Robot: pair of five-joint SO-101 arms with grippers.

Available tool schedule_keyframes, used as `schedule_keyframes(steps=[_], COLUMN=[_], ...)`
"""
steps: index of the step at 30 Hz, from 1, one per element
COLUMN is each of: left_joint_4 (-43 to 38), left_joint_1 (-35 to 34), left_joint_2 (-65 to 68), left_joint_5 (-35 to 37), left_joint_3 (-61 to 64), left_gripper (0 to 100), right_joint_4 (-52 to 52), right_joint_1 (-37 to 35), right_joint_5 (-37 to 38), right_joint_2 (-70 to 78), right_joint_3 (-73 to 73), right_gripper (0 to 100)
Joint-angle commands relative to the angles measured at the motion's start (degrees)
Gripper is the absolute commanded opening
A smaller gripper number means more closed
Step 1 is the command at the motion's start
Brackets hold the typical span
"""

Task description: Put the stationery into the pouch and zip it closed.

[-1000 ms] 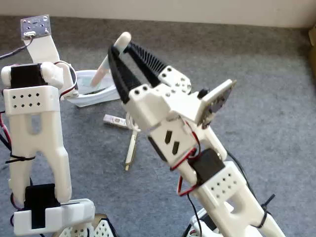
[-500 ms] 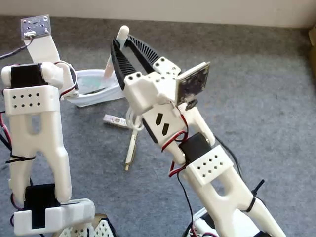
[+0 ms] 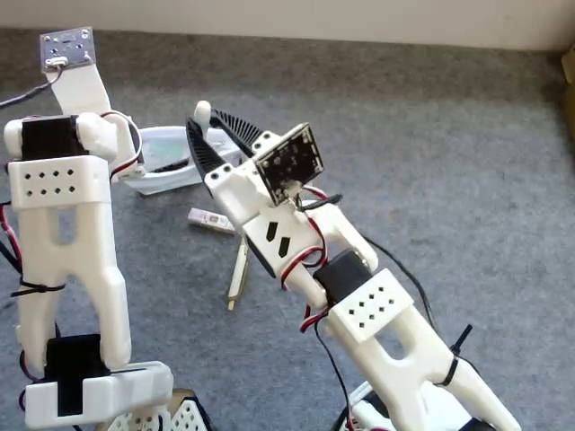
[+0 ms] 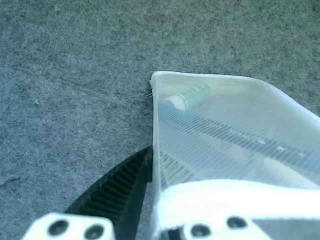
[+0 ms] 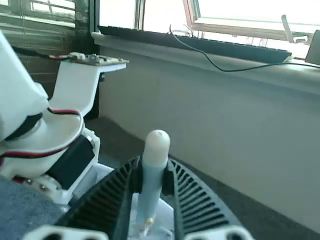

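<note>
A translucent white pouch (image 3: 173, 171) lies on the grey carpet at the back left, and my left gripper (image 4: 152, 165) is shut on its edge. Through its striped wall (image 4: 225, 135) I see a green-labelled item (image 4: 189, 95) inside. My right gripper (image 3: 208, 127) hangs just above the pouch's right end, shut on a pen (image 3: 203, 110) whose white cap sticks up between the black fingers (image 5: 192, 192). The pen (image 5: 151, 160) stands nearly upright in the right wrist view. A small white stick (image 3: 208, 219) and a thin yellowish pencil (image 3: 238, 269) lie on the carpet in front of the pouch.
The left arm's white body (image 3: 63, 233) stands at the left and the right arm (image 3: 359, 305) slants across the middle. Open carpet (image 3: 467, 162) spreads to the right. A pale wall (image 3: 359, 18) runs along the back.
My right gripper has moved left and down with the pen, from above the carpet to just over the pouch, and its wrist has turned. The left arm and pouch have kept still.
</note>
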Motion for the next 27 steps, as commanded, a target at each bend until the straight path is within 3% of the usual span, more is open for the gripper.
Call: schedule_keyframes(steps=[1, 11, 17, 27], left_joint_4=[-0.44, -0.44, -0.44, -0.44], left_joint_1=[0.04, 0.04, 0.04, 0.04], left_joint_2=[-0.22, -0.13, -0.13, 0.04], left_joint_5=[0.09, 0.09, 0.09, 0.09], left_joint_3=[0.48, 0.48, 0.48, 0.48], left_gripper=[1, 1, 1, 1], right_joint_4=[6.73, 10.86, 10.95, 10.95], right_joint_1=[-0.48, -0.48, -0.40, -0.13], right_joint_5=[0.88, 1.32, 1.23, 1.23], right_joint_2=[-0.04, 0.04, -0.04, -0.66], right_joint_3=[-1.36, -3.82, -3.56, -3.56], right_gripper=[0.5, 2.0, 21.4, 17.3])
